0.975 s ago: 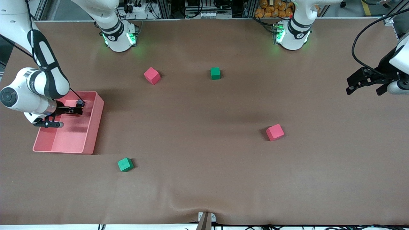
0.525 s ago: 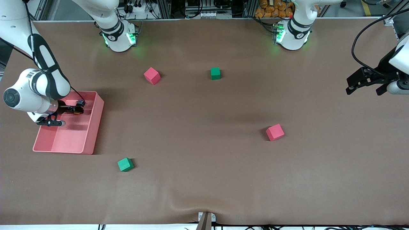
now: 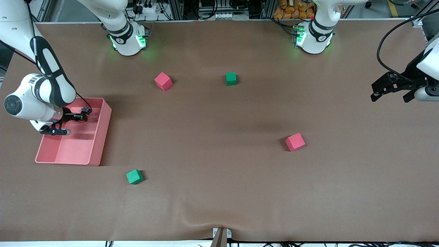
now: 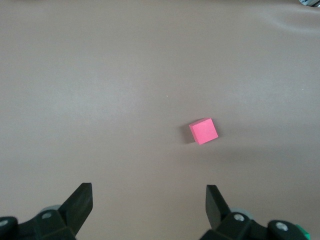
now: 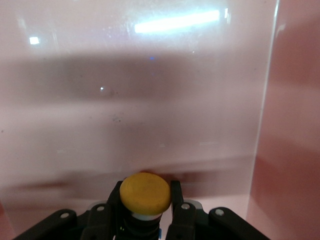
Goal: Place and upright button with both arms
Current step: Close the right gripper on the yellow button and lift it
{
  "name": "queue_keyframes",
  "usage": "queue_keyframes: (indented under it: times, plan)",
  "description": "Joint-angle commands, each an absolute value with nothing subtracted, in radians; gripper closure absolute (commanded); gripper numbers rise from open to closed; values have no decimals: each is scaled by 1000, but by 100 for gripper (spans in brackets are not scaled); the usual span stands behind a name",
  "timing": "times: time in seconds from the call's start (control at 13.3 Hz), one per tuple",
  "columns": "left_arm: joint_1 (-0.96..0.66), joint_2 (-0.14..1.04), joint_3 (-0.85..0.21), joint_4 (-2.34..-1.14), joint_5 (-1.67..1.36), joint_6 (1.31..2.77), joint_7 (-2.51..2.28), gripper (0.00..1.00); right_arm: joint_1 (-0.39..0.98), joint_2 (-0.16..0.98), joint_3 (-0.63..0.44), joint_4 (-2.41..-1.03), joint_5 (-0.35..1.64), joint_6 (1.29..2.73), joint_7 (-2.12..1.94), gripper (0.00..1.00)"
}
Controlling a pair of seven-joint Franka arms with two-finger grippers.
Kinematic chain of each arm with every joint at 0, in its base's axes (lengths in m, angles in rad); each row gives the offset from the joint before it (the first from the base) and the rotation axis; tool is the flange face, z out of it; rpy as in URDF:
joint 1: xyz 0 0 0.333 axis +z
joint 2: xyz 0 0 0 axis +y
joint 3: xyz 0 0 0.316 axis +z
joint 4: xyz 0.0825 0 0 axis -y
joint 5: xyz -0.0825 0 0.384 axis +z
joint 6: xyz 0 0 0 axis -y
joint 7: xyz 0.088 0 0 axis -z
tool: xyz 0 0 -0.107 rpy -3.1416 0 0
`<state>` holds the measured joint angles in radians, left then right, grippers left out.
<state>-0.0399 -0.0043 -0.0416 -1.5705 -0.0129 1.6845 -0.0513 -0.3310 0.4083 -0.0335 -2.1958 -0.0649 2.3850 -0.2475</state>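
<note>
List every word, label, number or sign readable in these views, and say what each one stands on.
No text can be read.
Right arm's grey band: small lettering, too blurred to read.
Both arm bases: a small dark mark each, unreadable.
Button, pink bin, cubes: no markings.

A: where's the button (image 5: 145, 193) at?

B: pinched in the right tool (image 5: 146, 210), up over the pink bin (image 3: 103, 137) at the right arm's end of the counter (image 3: 219, 178). Round orange-yellow cap, dark stubby body under it, fingers (image 5: 176, 200) snug on both sides.

A: and the left tool (image 4: 149, 200)?

B: spread wide, holding nothing, over bare counter.
</note>
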Motion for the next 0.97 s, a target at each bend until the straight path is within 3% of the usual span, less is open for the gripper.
queue_keyframes:
  times: [0.0, 0.3, 0.75, 0.9]
  plan:
    - [-43, 0, -44, -1554, 3, 1667, -60, 0, -341, 376, -21, -2207, -72, 2385, -277, 100]
    - [-43, 2, -44, -1557, 3, 1667, -60, 0, -301, 362, -17, -2068, -72, 2234, -362, 100]
    - [-46, 6, -44, -1557, 3, 1667, -63, 0, -100, 362, -15, -1780, -60, 1857, -347, 100]
    - [-46, 8, -44, -1557, 3, 1667, -64, 0, -2, 365, -15, -1729, -60, 1806, -289, 100]
